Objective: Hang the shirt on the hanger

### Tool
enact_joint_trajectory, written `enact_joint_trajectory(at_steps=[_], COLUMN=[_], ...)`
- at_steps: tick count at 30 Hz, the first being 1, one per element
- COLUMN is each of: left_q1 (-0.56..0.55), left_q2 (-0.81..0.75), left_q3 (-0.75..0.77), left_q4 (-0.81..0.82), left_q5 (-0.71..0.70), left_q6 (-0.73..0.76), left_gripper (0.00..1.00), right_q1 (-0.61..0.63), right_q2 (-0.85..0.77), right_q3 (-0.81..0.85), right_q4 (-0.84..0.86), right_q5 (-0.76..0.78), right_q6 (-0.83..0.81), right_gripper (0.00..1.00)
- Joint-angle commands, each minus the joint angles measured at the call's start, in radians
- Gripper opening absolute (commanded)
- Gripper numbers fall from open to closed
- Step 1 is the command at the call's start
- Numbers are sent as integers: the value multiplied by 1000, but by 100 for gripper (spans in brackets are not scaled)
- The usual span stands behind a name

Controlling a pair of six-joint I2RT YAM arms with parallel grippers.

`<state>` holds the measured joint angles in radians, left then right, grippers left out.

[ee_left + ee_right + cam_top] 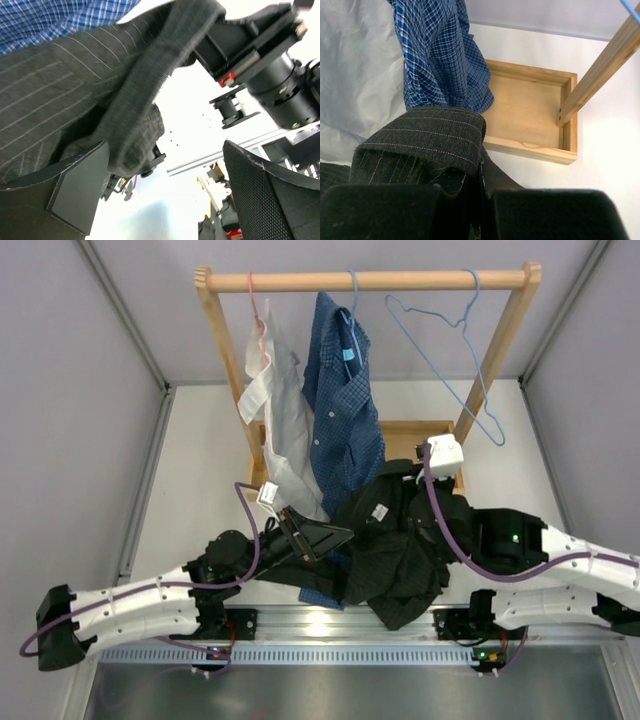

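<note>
the black, finely striped long-sleeved shirt (395, 550) hangs bunched over the middle of the white worktop (200, 500), close to its near edge. the right gripper (476, 182) is closed tight on a fold of it. the left gripper (165, 195) is spread wide at the shirt's left side, with a band of cloth draped by one finger and nothing held. the thin light-blue wire hanger (440, 340) hangs bare at the right end of the wooden rail (370, 281) over the far edge, beside a blue checked shirt (345, 410) and a white shirt (280, 420). this looks like the regrasping step. next, the left gripper probably needs a shoulder or the collar, to open the neck before carrying it across.
</note>
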<state>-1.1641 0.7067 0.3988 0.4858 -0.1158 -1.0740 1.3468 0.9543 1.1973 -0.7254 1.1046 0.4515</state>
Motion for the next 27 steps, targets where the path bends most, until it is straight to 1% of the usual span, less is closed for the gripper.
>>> enact_joint_trajectory(at_steps=[1,4,5,7,8,9,10,11,12,14,15,16,17,18,19,20,21,23,24,25,26,27], left_q1=[-3,-17,-22,-34,-35,-36,-42,-45,-48,-48,-49,-49,-49,-49,-51,-51,-51,-51,-51,-51,-51,-51], left_q2=[14,65,80,117,128,137,151,155,161,172,174,168,159,143,101,71,39,-25,-30,-24,-10,37], left_q3=[-18,-2,12,18,20,21,23,26,31,41,52,60,73,118,148,182,275,415,502,693,795,901], left_q4=[71,1,-27,-58,-59,-55,-50,-50,-50,-61,-64,-72,-114,-154,-205,-307,-378,-554,-739,-825,-902,-1037], left_q5=[51,21,-23,-51,-62,-73,-80,-94,-113,-122,-125,-136,-143,-162,-171,-177,-208,-251,-275,-297,-330,-343], left_q6=[49,72,75,85,85,85,97,100,103,112,118,135,144,173,195,224,283,347,412,443,479,540], left_gripper=[98,98,97,96,92,86,69,59,55,55,37,21,7,0,0,0,0,0,0,0,0,0], right_q1=[-41,-43,-41,-43,-41,-43,-41,-43,-43,-43,-41,-41,-37,-29,-9,3,20,83,107,130,187,222], right_q2=[27,50,60,67,70,75,75,75,72,66,58,51,35,25,12,-6,-12,-5,4,18,55,76], right_q3=[5,25,28,39,45,45,45,39,35,19,15,5,-1,-5,-7,-4,24,88,132,233,287,348], right_q4=[115,152,155,162,167,170,175,188,198,216,236,248,260,300,319,336,365,365,356,327,311,299], right_q5=[-71,-89,-89,-91,-91,-92,-94,-103,-109,-126,-130,-146,-156,-169,-189,-201,-215,-215,-215,-210,-204,-186], right_q6=[-39,-60,-62,-69,-73,-74,-76,-77,-77,-77,-77,-77,-83,-91,-114,-135,-186,-244,-273,-330,-368,-402], right_gripper=[0,0,0,0,0,0,0,0,0,0,0,0,0,0,0,0,0,0,0,0,0,0])
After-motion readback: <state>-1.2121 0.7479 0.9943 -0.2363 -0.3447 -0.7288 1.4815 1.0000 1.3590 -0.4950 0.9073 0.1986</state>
